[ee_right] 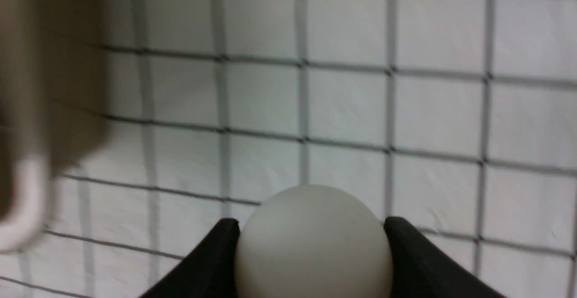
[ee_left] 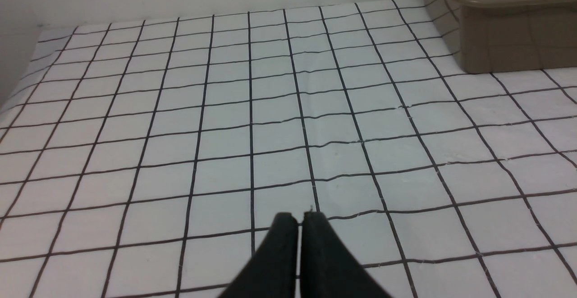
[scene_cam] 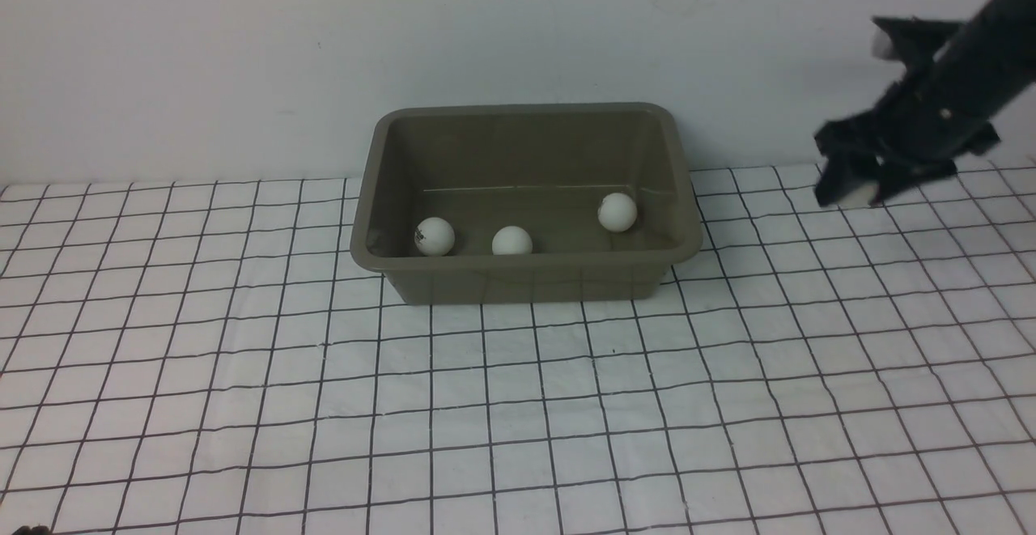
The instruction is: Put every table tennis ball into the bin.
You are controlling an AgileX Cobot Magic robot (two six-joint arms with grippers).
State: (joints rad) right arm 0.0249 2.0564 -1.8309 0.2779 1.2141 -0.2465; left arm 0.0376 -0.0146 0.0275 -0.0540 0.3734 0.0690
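The olive-brown bin (scene_cam: 526,274) stands at the back middle of the gridded table. Three white table tennis balls lie inside it: one with a dark logo (scene_cam: 435,236), one in the middle (scene_cam: 511,241), one to the right (scene_cam: 617,212). My right gripper (scene_cam: 854,187) is raised above the table to the right of the bin, shut on the fourth ball (ee_right: 311,244), which shows as a white patch (scene_cam: 859,192) between the fingers. The bin's blurred rim (ee_right: 22,199) shows in the right wrist view. My left gripper (ee_left: 299,219) is shut and empty over the grid, with the bin's corner (ee_left: 505,41) ahead.
The white cloth with a black grid (scene_cam: 518,405) covers the table. A plain white wall (scene_cam: 324,49) rises directly behind the bin.
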